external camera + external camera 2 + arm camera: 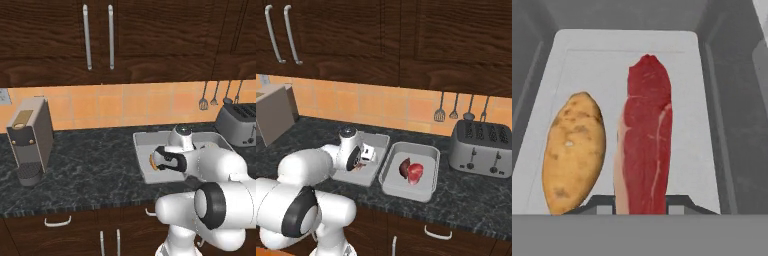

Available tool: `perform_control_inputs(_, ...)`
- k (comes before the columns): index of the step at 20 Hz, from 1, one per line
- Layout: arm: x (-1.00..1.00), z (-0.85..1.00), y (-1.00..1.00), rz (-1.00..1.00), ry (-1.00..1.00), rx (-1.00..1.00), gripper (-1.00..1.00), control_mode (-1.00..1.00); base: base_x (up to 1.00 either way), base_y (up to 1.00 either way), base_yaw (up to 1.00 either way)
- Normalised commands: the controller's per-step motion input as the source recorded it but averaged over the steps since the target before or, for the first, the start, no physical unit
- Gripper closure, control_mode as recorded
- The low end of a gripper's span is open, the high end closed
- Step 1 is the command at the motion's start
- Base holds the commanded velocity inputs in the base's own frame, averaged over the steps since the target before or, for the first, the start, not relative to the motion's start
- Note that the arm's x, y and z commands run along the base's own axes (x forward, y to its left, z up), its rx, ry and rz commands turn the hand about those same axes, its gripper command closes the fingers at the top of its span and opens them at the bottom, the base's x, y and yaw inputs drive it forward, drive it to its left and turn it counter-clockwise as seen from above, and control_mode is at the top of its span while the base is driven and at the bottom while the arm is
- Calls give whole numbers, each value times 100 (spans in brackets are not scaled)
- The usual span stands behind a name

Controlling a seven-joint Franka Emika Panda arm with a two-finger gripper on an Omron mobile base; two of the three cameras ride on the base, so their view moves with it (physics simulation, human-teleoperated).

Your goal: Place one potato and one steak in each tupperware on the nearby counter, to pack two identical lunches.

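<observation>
Two light grey tupperware tubs stand side by side on the marbled counter [90,165]. My gripper [642,202] reaches low into the left tub [381,138], shut on the near end of a long red steak [644,135]. The steak stretches away from the fingertips [604,203] along the tub floor [602,65]. Just to the steak's left in the hand view lies a yellow-orange potato [573,150], free of the fingers. From the left base view the potato [152,163] peeks out beside the gripper [159,162]. The right tub [431,186] holds a red steak [416,173] and a darker reddish-brown piece [404,167].
A coffee machine [30,135] stands at the counter's left end. A silver toaster [481,147] sits to the right of the tubs, with utensils [456,107] hanging on the tiled wall above it. Dark cabinets hang overhead, and drawers with white handles [437,233] run below.
</observation>
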Motion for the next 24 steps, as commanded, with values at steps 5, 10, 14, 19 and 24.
perform_control_inputs(5, 50, -57, 0, 0, 6, 0, 100, -100, 0, 0, 0)
perform_control_inputs(10, 33, -76, 6, 0, 2, 0, -100, -100, 0, 0, 0)
perform_control_inputs(14, 0, -79, 0, 0, 0, 0, -100, -100, 0, 0, 0)
perform_control_inputs(19, -16, -35, 0, 0, 0, 0, -100, -100, 0, 0, 0)
perform_control_inputs(24, -99, 41, 19, 0, -9, 0, -100, -100, 0, 0, 0)
